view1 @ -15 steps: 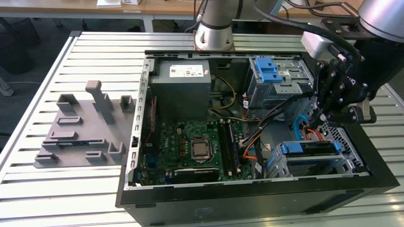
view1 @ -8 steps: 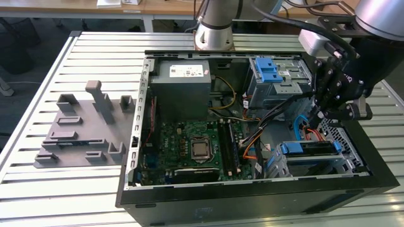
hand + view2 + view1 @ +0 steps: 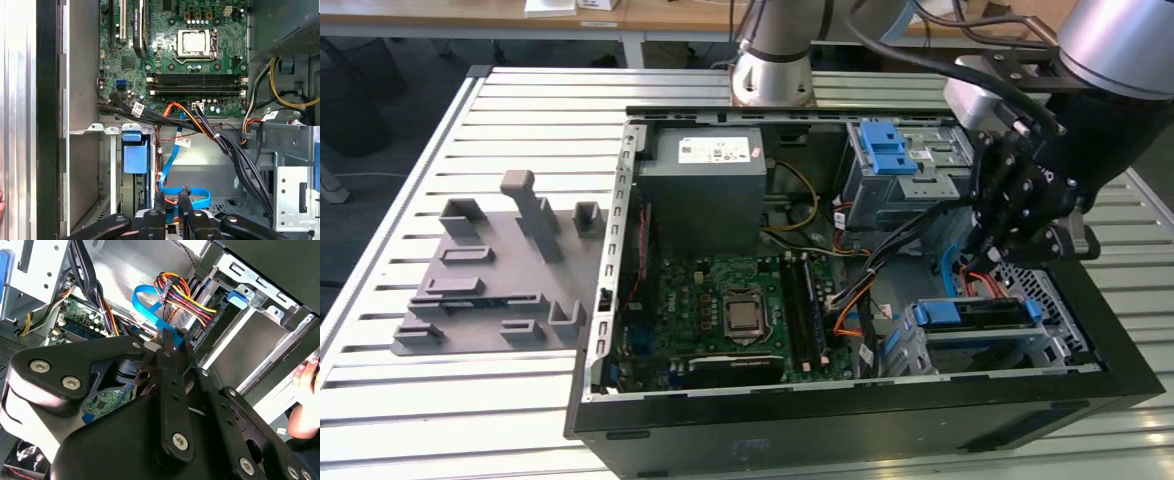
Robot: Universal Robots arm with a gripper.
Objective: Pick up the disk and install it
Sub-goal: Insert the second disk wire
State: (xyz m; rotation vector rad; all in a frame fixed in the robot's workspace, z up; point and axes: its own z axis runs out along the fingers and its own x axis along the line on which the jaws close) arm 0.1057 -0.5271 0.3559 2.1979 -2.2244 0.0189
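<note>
The disk [image 3: 977,316], silver with a blue bracket, sits in the drive cage at the front corner of the open computer case, on the exterior view's right. Its blue bracket tab [image 3: 135,156] shows in both wrist views, beside the bay's metal rails [image 3: 239,295]. My gripper [image 3: 991,262] hangs just above and behind the disk, inside the case. Its black fingertips [image 3: 159,199] stand close together on the plug end of a flat blue data cable [image 3: 150,310], whose loop [image 3: 197,192] lies right behind them.
Bundles of black, orange and yellow wires [image 3: 220,140] cross between the motherboard [image 3: 734,300] and the drive cages. A second blue-latched cage [image 3: 901,160] and the grey power supply [image 3: 700,180] stand at the back. A grey fixture [image 3: 494,280] lies outside the case. A person's hand [image 3: 305,380] is near the case edge.
</note>
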